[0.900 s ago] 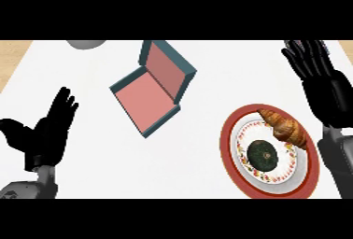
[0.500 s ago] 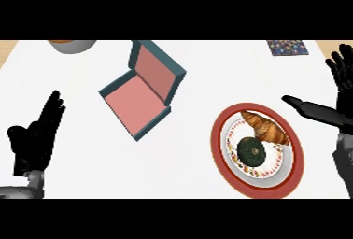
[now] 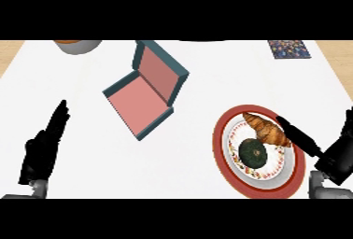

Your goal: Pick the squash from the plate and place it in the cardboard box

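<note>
— Two things share the plate [image 3: 228, 161] from the head view: the dark green squash [image 3: 253, 153] at its middle, a croissant [image 3: 267, 130] touching it above. I'd bring my right hand [image 3: 329, 156] down over the squash from the lower side, clear of the pastry.

— And the hands?

— Right one spread wide, holding nothing, one finger across the plate's right rim. Left hand [image 3: 43, 148] rests straight-fingered at the left. The open cardboard box [image 3: 143, 95] lies between them.

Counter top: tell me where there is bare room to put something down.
Bare white counter lies between the left hand and the open cardboard box, and between the box and the plate. The plate is crowded: squash, croissant, and the right hand beside it.
</note>
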Motion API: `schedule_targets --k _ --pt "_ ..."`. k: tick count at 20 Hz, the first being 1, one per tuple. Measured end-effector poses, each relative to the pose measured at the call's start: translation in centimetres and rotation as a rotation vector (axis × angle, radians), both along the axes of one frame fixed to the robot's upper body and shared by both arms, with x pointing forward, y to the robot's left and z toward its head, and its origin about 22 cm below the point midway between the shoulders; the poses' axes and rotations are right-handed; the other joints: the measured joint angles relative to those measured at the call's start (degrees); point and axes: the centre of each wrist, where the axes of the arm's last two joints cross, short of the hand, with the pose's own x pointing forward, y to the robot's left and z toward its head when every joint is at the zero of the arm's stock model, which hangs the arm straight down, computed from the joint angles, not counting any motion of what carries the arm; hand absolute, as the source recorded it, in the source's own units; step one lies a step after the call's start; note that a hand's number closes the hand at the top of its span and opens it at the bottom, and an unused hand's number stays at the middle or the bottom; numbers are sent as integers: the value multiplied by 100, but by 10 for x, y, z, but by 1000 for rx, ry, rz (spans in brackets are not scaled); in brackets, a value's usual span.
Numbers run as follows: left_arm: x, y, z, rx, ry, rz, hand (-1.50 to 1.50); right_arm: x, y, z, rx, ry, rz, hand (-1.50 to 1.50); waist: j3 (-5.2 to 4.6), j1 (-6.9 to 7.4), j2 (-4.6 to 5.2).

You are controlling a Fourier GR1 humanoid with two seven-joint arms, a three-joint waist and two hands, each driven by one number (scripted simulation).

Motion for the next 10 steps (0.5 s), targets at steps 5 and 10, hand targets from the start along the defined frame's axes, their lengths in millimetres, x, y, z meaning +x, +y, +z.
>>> schedule_targets --k 5,10 --pt "1 -3 2 10 -3 -14 0 -35 -8 -20 -130 264 15 -150 -23 43 9" --pt "0 -3 0 12 -1 -23 0 -62 -12 -21 -181 577 109 -150 -42 81 16"
